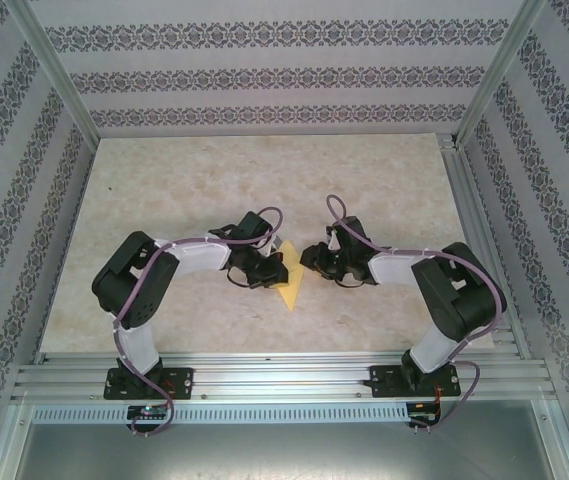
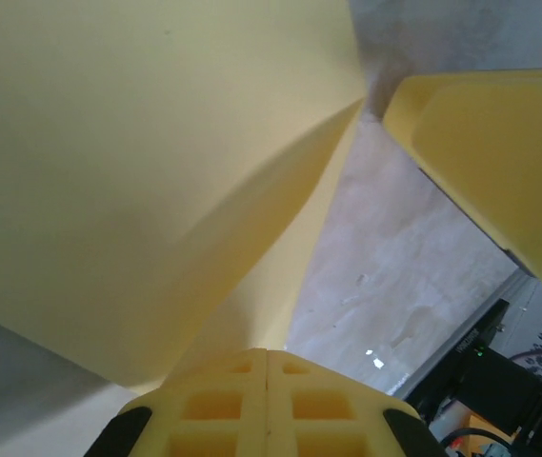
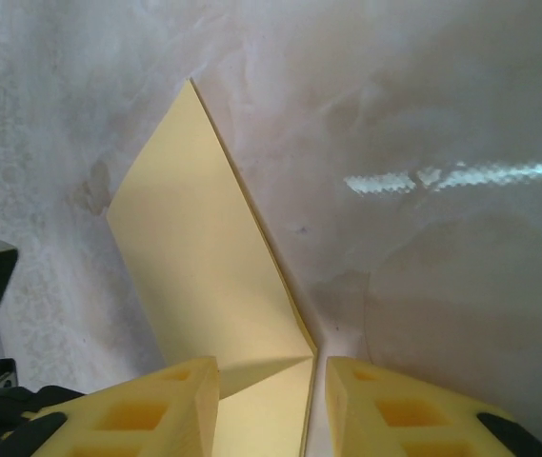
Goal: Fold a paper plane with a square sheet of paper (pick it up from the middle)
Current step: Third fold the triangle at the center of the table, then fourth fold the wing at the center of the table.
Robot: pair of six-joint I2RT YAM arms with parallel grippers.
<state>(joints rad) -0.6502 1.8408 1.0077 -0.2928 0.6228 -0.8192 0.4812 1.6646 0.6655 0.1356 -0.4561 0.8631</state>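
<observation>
The paper plane [image 1: 290,290] is a yellow, folded, pointed piece lying on the table between my two grippers. My left gripper [image 1: 272,268] comes in from the left. In the left wrist view its jaws [image 2: 267,354] are pressed together, and the paper's folds [image 2: 156,190] run out from their tip and rise up in front. My right gripper [image 1: 312,262] faces it from the right. In the right wrist view it [image 3: 272,367] stands open over the paper's near end [image 3: 204,257]. The paper's creased edge runs between the fingers and its sharp tip points away.
The table top [image 1: 264,180] is pale and marbled, with patterned walls behind and at both sides. An aluminium rail [image 1: 284,375] carries both arm bases at the near edge. One yellow finger of the right gripper [image 2: 499,162] shows at the upper right of the left wrist view.
</observation>
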